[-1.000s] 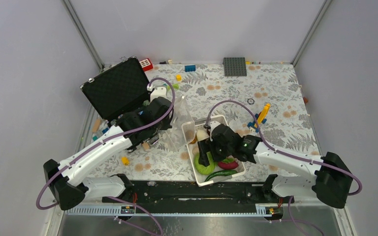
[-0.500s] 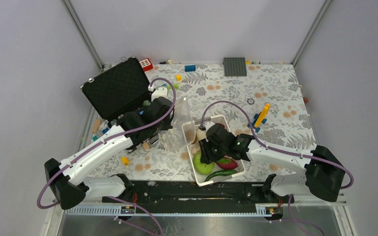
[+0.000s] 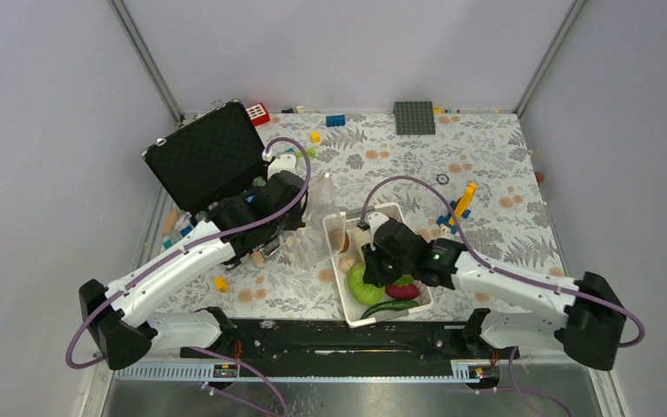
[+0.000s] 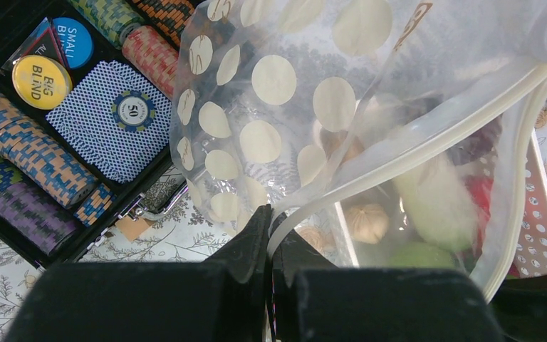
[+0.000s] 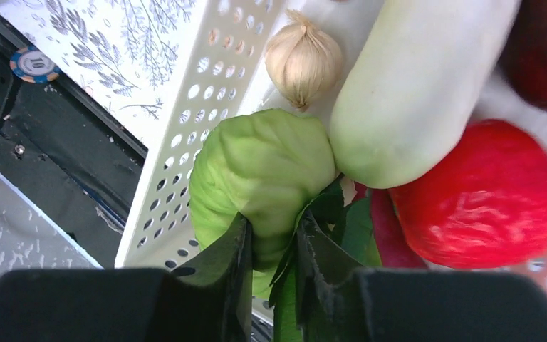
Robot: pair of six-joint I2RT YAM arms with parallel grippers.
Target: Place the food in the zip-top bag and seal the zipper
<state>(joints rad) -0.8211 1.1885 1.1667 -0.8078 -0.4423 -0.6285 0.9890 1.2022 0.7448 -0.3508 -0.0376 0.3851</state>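
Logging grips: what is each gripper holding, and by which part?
Left gripper pinches the bag at its zipper. Right gripper grips the cabbage by one edge.

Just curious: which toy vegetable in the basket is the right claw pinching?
The green cabbage: the right gripper squeezes its edge, while the white radish, garlic bulb and red tomato lie free beside it.

One clear bag (image 4: 271,107), one white basket (image 5: 206,92), one open black case (image 3: 204,156), one green cabbage (image 5: 256,164), one white radish (image 5: 413,92), one red tomato (image 5: 484,192), one beige garlic bulb (image 5: 304,60), one long green pepper (image 3: 388,307), one grey baseplate (image 3: 414,117), two round blind markers, yellow (image 4: 40,82) and blue (image 4: 71,41), one loose poker chip (image 5: 32,63)
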